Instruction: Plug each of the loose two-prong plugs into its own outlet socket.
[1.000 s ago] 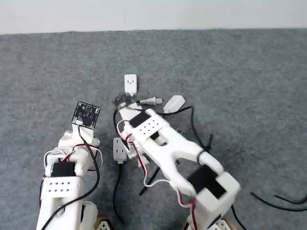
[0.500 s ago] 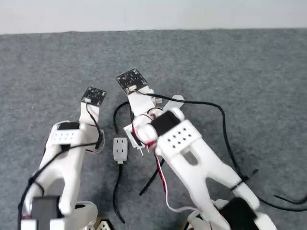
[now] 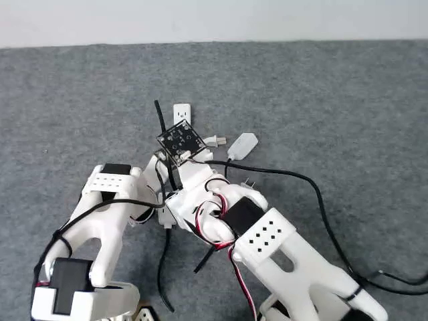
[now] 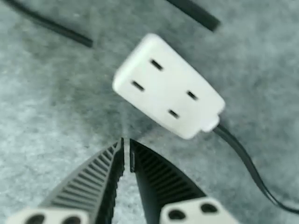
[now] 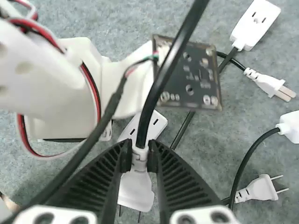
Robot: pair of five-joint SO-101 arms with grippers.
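The right hand (image 5: 138, 150) is clamped on a white two-prong plug (image 5: 135, 186), with its two black ribbed fingers pressing the plug's sides. The prongs point back toward the wrist camera. The plug's black cord (image 5: 168, 74) runs away from the hand and across the scene. Just beyond the held plug is the left arm's wrist, which carries a dark square circuit board (image 5: 187, 79).

The left hand (image 4: 126, 143) has its fingers drawn together, with only a thin slit between them and nothing in it. It points down at the grey tabletop (image 4: 56, 93). Its tips are just short of a white double outlet block (image 4: 168, 88) and do not touch it. The block lies face up with four slots showing, and a black lead (image 4: 243, 158) leaves one end.

Farther out, a white single outlet socket (image 5: 254, 18) lies face up. Near it, a loose plug (image 5: 267, 85) rests on the tabletop, unplugged. A second loose plug (image 5: 260, 186) lies flat, apart from the first. Seen from above, both arms lean in together over the middle of the tabletop.
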